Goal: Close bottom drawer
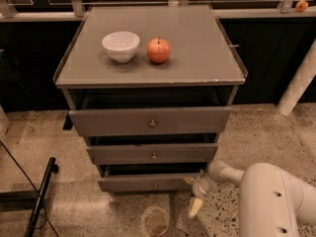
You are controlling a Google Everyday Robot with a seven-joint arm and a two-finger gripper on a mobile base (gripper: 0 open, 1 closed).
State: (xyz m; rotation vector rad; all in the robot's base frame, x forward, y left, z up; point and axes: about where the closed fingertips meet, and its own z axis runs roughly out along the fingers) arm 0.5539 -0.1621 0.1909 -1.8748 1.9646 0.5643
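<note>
Showing bottom drawer (pixel 138 183) grey, slightly out | gripper (pixel 192 194) spread open at right end

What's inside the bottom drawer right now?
The bottom drawer shows only a dark strip of its inside, with nothing visible in it; the middle drawer above covers the rest. The gripper sits at the bottom drawer's right front corner.

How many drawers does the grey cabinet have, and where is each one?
3. The top drawer under the tabletop, the middle drawer below it, the bottom drawer lowest, with the claw by its right end.
</note>
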